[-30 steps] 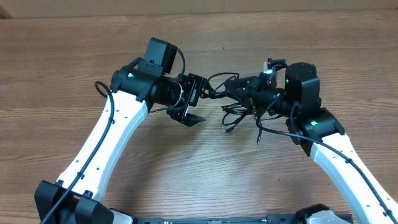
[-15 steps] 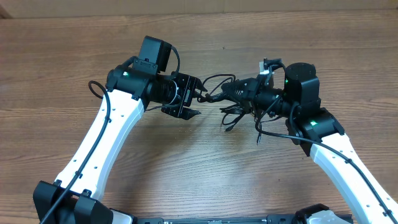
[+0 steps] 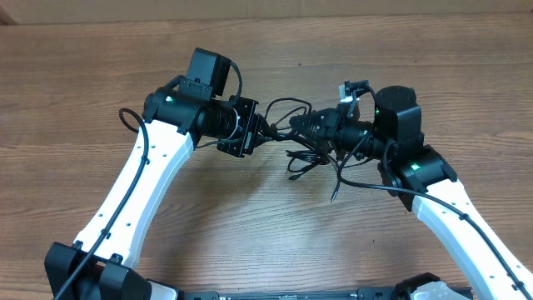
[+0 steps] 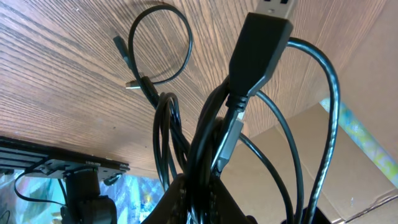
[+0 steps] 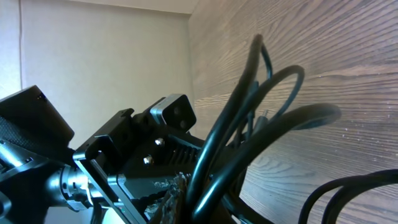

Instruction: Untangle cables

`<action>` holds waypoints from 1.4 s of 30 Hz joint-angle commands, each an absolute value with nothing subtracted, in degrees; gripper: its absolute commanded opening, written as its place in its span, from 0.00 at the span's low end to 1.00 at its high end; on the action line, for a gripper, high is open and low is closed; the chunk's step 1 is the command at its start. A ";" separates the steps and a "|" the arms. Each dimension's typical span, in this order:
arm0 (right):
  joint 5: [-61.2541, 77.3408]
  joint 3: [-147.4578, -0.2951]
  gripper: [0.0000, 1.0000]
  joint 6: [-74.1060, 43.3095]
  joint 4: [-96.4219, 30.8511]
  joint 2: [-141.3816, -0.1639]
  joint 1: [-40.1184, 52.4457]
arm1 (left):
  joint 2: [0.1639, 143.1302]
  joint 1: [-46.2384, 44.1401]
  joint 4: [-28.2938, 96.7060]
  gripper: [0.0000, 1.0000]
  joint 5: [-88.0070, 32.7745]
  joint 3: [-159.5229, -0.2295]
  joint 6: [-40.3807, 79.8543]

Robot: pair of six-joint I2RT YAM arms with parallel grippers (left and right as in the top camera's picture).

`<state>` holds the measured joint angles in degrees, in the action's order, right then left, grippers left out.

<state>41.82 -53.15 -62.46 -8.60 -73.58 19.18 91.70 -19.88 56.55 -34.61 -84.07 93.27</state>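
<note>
The left gripper's [image 3: 259, 132] fingers are pinched onto the cables [image 4: 206, 146], which leave them as a tight bundle topped by a USB plug [image 4: 263, 38]; the right gripper [image 3: 311, 126], likewise clamped on the same tangle, faces it from just opposite. The bundle's long axis runs gripper to gripper above the table [image 3: 250, 221], with loose ends [image 3: 301, 157] drooping nearer the right arm; a separating pull would likely follow that line.

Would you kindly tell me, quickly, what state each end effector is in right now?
The left end effector is closed on strands of the cables.
The right end effector is closed, holding the same cables from the other side.
</note>
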 commanded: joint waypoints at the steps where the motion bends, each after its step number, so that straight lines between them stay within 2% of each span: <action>1: 42.06 -54.06 0.04 -59.42 -9.85 -73.54 19.40 | 91.39 -19.73 56.62 0.11 -34.06 -85.65 93.47; 6: 42.09 -54.06 0.04 -52.03 -16.56 -73.54 19.38 | 91.39 -16.99 56.82 0.15 -34.15 -85.65 93.43; 8: 42.06 -54.06 0.04 -48.97 -20.43 -73.54 19.40 | 91.39 -15.62 56.80 0.27 -34.20 -85.65 93.43; 9: 42.06 -54.06 0.04 -47.86 -22.00 -73.54 19.40 | 91.39 -15.14 56.77 0.30 -34.61 -85.65 93.43; 13: 41.21 -54.06 0.04 -46.37 -23.70 -73.54 19.40 | 91.39 -14.63 56.77 0.32 -35.66 -85.65 93.43; 15: 41.21 -54.06 0.04 -46.37 -23.70 -73.54 19.40 | 91.39 -14.66 56.80 0.36 -35.66 -85.65 93.08; 17: 41.23 -54.06 0.04 -46.37 -23.59 -73.54 19.38 | 91.39 -14.70 56.80 0.44 -35.66 -85.65 91.46; 20: 41.25 -54.06 0.04 -46.39 -22.46 -73.54 19.40 | 91.39 -14.83 57.23 0.64 -35.66 -85.65 88.33; 22: 41.52 -54.06 0.04 -46.41 -21.02 -73.54 19.40 | 91.39 -15.20 58.35 0.67 -35.79 -85.65 87.37; 25: 43.03 -54.06 0.04 -47.46 -17.91 -73.54 19.40 | 91.39 -15.99 60.05 0.82 -36.88 -85.65 87.37; 26: 43.51 -54.06 0.04 -48.47 -16.47 -73.54 19.40 | 91.39 -16.32 60.05 0.83 -37.47 -85.65 87.20; 27: 43.83 -54.06 0.04 -48.95 -15.38 -73.54 19.40 | 91.39 -16.60 59.99 0.83 -37.80 -85.65 87.24; 31: 45.30 -54.06 0.04 -49.74 -12.16 -73.54 19.40 | 91.39 -17.78 59.75 0.70 -38.98 -85.65 87.42; 34: 47.37 -54.06 0.04 -49.69 -10.26 -73.54 19.40 | 91.39 -18.04 59.72 0.56 -38.94 -85.65 87.44; 42: 49.84 -54.06 0.04 -49.65 -7.38 -73.54 19.40 | 91.39 -18.04 59.72 0.49 -39.00 -85.65 87.44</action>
<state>47.94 -53.15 -49.52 -8.03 -73.58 19.16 91.70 -17.65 59.79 -38.20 -84.16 88.07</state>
